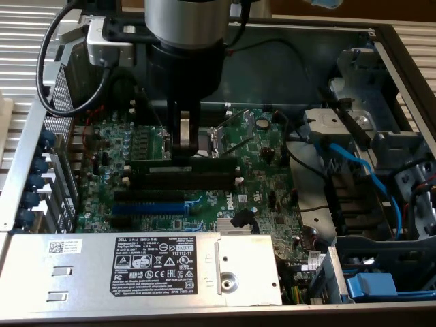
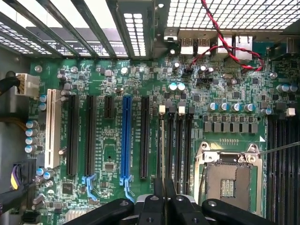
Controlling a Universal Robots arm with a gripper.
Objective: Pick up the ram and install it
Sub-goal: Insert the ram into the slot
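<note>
Install step: gripper (image 1: 182,142) nearly closed, pinching ram (image 1: 212,163) on edge over memory slots (image 1: 180,180). Seating likely needs square alignment, straight push down.

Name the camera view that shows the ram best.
Exterior view: the ram shows its long side, at the black slots under the gripper. In the wrist view it appears edge-on, a thin line.

Silver cylindrical wrist (image 1: 184,20), black gripper (image 1: 182,148) with screwed linkages (image 2: 108,211), looping black cable (image 1: 42,73)
</note>
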